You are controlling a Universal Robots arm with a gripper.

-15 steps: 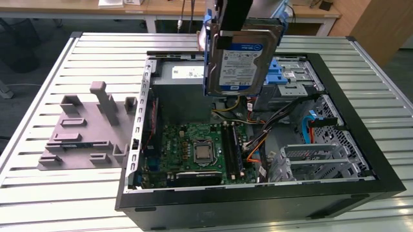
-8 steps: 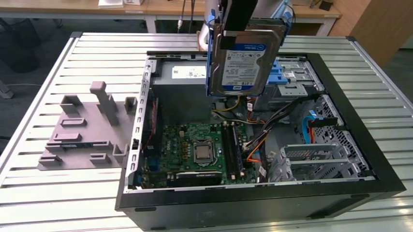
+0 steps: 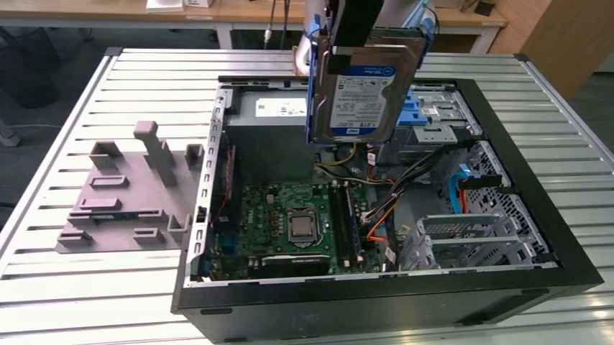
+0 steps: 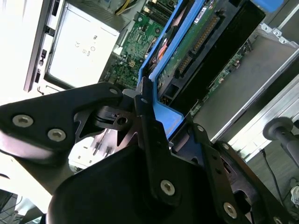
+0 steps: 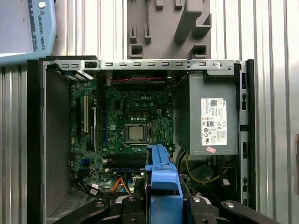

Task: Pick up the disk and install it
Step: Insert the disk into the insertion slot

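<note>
Slatted metal worktop (image 3: 57, 287) carrying an open tower computer case (image 3: 384, 309) laid on its side, with a grey moulded fixture (image 3: 125, 194) lying just beside it at the exterior view's left. Above the case, the tool (image 4: 163, 121) is clamped on the blue rail frame (image 5: 161, 172) of the disk (image 3: 369, 93). The disk hangs on edge with its label visible, clear of the motherboard (image 3: 292, 223) and above the middle of the case.

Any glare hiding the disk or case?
Second wrist view: glare whitens the table beside the case and washes out the grey metal box, but the disk in the gripper is plainly visible. Exterior view, first wrist view: even light.
</note>
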